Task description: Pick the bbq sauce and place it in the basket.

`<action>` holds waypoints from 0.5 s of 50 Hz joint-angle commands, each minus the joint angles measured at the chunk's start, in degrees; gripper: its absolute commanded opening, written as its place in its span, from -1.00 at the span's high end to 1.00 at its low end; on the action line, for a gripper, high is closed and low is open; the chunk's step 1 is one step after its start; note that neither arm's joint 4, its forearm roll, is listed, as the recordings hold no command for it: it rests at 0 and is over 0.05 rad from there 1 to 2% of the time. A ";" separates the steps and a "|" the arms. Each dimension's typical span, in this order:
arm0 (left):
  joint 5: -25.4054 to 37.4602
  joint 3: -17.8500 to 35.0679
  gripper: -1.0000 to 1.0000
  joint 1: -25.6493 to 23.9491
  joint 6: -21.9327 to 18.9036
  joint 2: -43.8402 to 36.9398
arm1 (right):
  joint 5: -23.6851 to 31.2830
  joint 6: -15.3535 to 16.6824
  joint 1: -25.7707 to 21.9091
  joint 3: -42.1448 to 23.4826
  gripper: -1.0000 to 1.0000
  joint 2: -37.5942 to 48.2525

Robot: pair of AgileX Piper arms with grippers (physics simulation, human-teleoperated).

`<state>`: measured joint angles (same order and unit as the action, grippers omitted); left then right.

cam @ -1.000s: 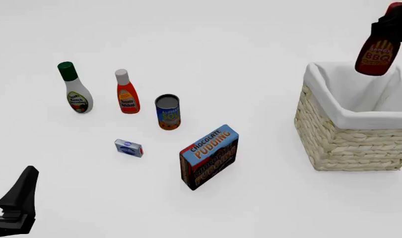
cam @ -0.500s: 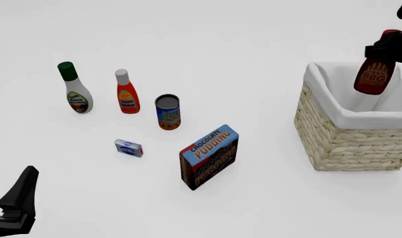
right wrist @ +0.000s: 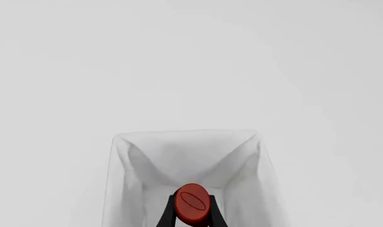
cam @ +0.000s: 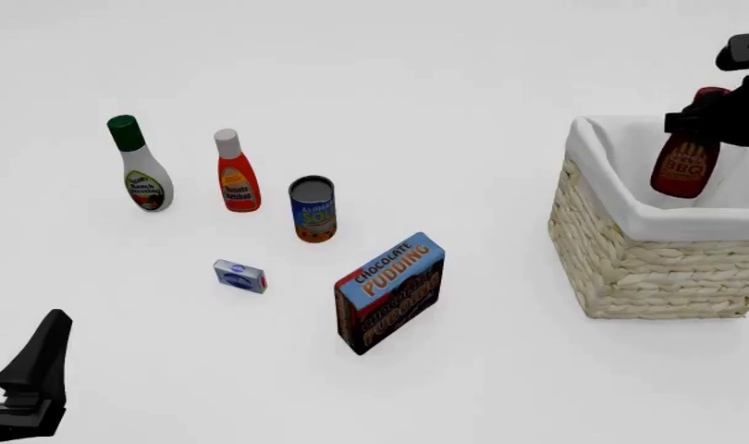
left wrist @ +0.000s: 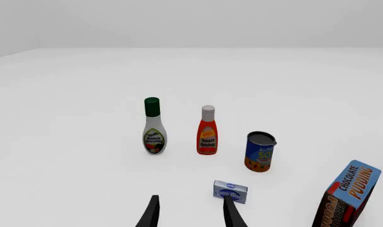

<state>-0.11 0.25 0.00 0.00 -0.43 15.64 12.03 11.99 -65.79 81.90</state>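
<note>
Right end effector (cam: 710, 116) clamps the bbq sauce (cam: 684, 159) at its neck, hanging upright inside the basket (cam: 646, 254) opening. Bottle likely light, rigid, smooth; neck grip suits. Left end effector (left wrist: 190, 213) idles, fingers apart.

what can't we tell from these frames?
- basket floor: front view, near wall and lining hide it.
- bbq sauce: front view can't settle how far its base is from the floor; right wrist view shows only the cap.
- right gripper: arm cut by the front view's right edge.
- left gripper: only its fingertips show in the left wrist view.
</note>
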 commanded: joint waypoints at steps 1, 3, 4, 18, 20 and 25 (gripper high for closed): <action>0.00 0.00 -1.00 0.00 0.00 0.00 | -1.92 -0.72 0.22 0.34 1.00 1.85; 0.00 0.00 -1.00 0.00 0.00 0.00 | -2.26 -0.75 0.17 0.62 1.00 2.13; 0.00 0.00 -1.00 0.00 0.00 0.00 | -2.37 -0.75 0.15 0.72 1.00 2.30; 0.00 0.00 -1.00 0.00 0.00 0.00 | -4.17 -0.90 -0.50 1.74 1.00 4.12; 0.00 0.00 -1.00 0.00 0.00 0.00 | -4.47 -0.91 -0.65 1.82 1.00 4.48; 0.00 0.00 -1.00 0.00 0.00 0.00 | -5.02 -0.95 -0.81 1.99 1.00 5.20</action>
<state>-0.11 0.25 0.00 0.00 -0.43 11.94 11.92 11.57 -63.93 85.97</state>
